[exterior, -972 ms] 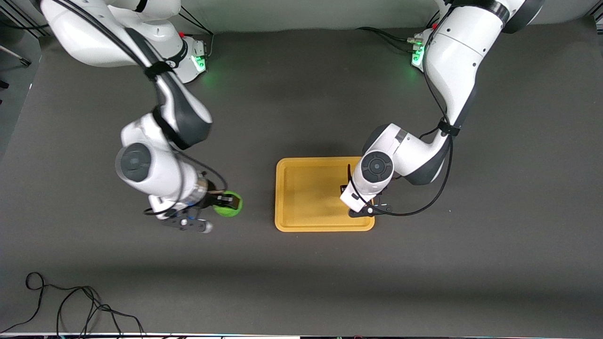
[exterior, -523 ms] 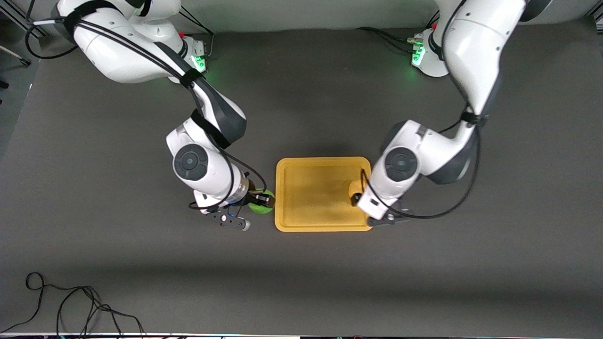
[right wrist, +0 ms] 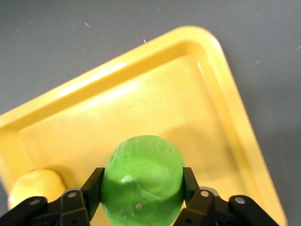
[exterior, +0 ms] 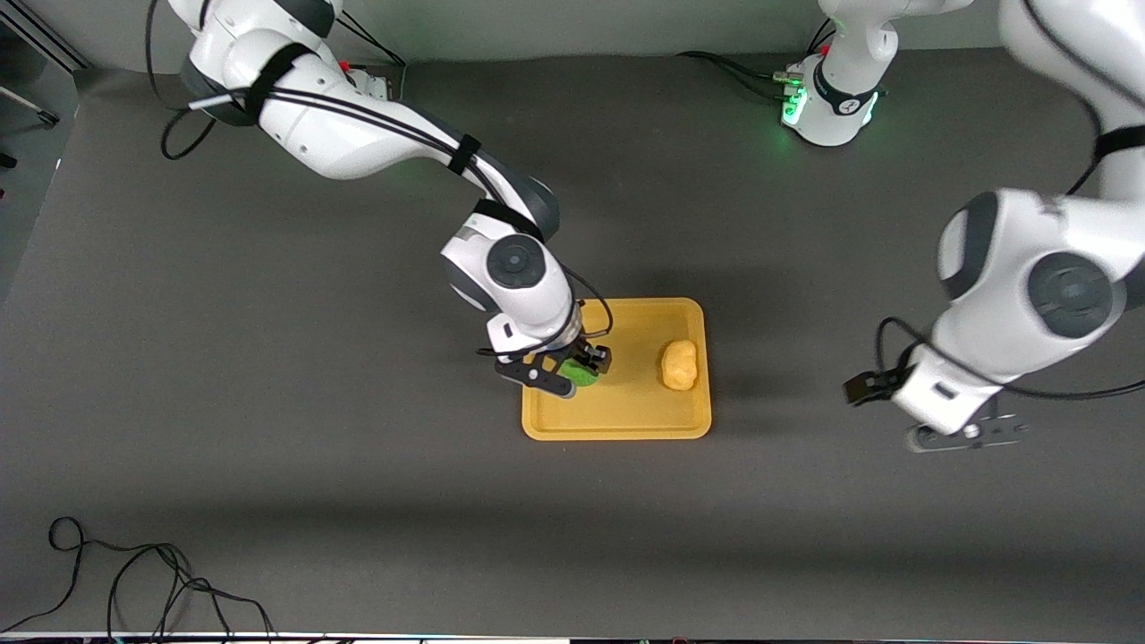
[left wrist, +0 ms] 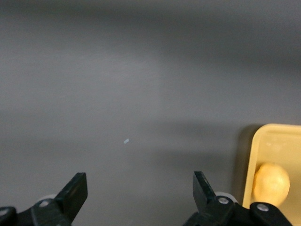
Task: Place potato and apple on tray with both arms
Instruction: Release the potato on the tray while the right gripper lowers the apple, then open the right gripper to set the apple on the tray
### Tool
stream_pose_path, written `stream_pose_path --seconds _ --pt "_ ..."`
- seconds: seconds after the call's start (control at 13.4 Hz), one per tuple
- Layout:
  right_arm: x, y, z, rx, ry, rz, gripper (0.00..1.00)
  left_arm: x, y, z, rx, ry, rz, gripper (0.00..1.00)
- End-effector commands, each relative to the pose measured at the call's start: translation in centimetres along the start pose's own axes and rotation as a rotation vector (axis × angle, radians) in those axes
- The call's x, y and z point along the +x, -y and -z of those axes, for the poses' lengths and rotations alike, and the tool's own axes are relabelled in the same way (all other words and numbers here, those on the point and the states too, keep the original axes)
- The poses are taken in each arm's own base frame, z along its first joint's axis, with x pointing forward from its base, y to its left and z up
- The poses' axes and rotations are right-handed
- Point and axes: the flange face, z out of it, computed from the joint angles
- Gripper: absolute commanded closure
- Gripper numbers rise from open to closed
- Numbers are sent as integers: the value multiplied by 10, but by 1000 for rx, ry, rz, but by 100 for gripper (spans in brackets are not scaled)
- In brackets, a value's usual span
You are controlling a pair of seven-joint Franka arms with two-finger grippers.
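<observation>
The yellow-orange tray (exterior: pixel 626 413) lies mid-table. The yellow-tan potato (exterior: pixel 679 365) rests on it at the end toward the left arm, free of any gripper. My right gripper (exterior: pixel 581 367) is shut on the green apple (exterior: pixel 580 375) and holds it low over the tray's end toward the right arm. The right wrist view shows the apple (right wrist: pixel 142 167) between the fingers (right wrist: pixel 94 186), the tray (right wrist: pixel 155 89) beneath and the potato (right wrist: pixel 35 186) beside. My left gripper (exterior: pixel 861 387) is open and empty over bare table past the tray; its wrist view (left wrist: pixel 139 181) shows the tray's corner (left wrist: pixel 277 141) and the potato (left wrist: pixel 271 183).
A black cable loop (exterior: pixel 134 581) lies on the dark table mat near the front edge at the right arm's end. The arm bases (exterior: pixel 827 98) stand along the table's back edge.
My right gripper has carried the apple from the table onto the tray area. My left gripper has let go of the potato on the tray and swung away toward the left arm's end.
</observation>
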Motion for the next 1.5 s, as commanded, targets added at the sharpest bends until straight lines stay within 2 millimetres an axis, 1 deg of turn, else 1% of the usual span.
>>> stream_pose_path --seconds 0.0,0.07,0.15,0.22,0.3,0.37,0.45,0.6,0.67,0.75,0.82,0.9,0.97,1.12,1.27,1.35,1.42 --pt "-1 11 -19 2 -31 -23 72 -29 34 52 -2 38 -96 0" --pt "-4 9 -29 -6 -21 -27 72 -36 47 67 -9 42 -107 0" --pt "-15 14 -35 -6 -19 -33 72 -40 55 75 -6 44 -122 0" --pt "-17 16 -37 -5 -20 -51 70 -41 65 81 -5 38 -134 0" --pt "-17 16 -38 -6 -23 -51 47 -41 73 84 -4 35 -147 0" --pt "-17 16 -37 -7 -24 -51 0 -42 77 84 -5 40 -161 0" --pt "-15 16 -36 -5 -26 -50 0 -42 76 85 -5 41 -168 0" --pt "-9 18 -24 2 -35 -45 0 -44 75 87 -3 41 -181 0" --pt "-2 17 -11 -6 -46 -47 0 -44 75 87 -2 41 -181 0" --pt "8 13 8 -28 -43 -23 0 -45 74 88 -2 40 -182 0" --pt "26 5 43 -35 -8 25 0 -45 74 89 3 38 -182 0" --pt "47 -7 77 -43 25 57 0 -44 75 89 10 34 -183 0" --pt "71 -25 107 -63 45 92 0 -44 78 90 10 29 -178 0" --pt "99 -55 147 -143 61 184 0 -45 79 93 13 23 -177 0" --pt "123 -84 193 -178 52 220 0 -42 77 86 12 24 -181 0" --pt "138 -102 210 -209 36 238 0 -41 75 83 14 17 -184 0" --pt "158 -122 226 -211 35 241 0 -41 76 79 19 16 -184 0"
